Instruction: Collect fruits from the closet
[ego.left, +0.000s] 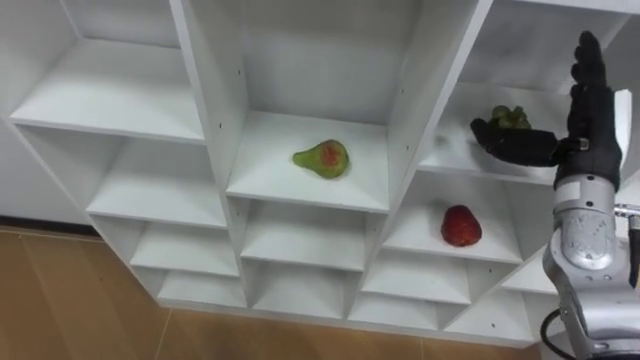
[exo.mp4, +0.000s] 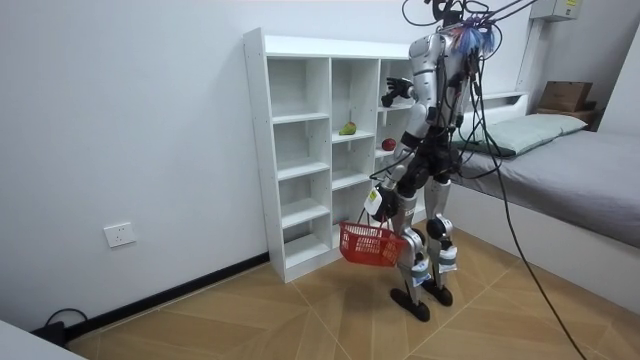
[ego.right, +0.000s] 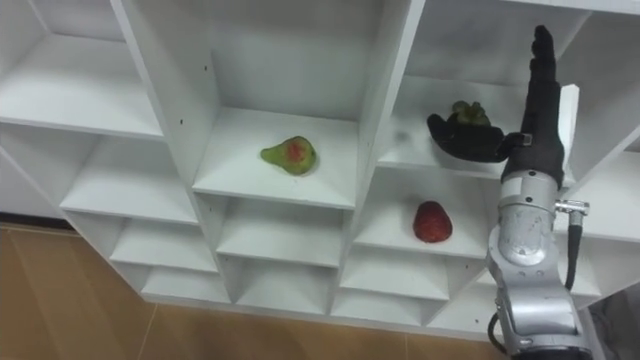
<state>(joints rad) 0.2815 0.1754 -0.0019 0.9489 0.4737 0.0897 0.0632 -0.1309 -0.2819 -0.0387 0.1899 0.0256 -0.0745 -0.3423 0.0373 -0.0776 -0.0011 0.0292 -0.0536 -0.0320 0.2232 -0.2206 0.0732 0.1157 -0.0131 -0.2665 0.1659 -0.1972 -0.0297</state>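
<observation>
Black right hand (ego.right: 540, 135), straight-fingered, at shelf edge (ego.right: 420, 166) beside green fruit (ego.right: 468, 110)

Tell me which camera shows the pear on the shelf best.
The right eye view: the pear lies near mid-picture, unobstructed, green with a clear red patch. The left eye view shows much the same. The room view shows it far off as a green speck.

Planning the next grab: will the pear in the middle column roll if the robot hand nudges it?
Likely yes: the pear lies on its side on a smooth white shelf, so a nudge could roll it in a curve. Its smooth-looking skin may be slippery. It looks rigid, keeping its shape.
</observation>
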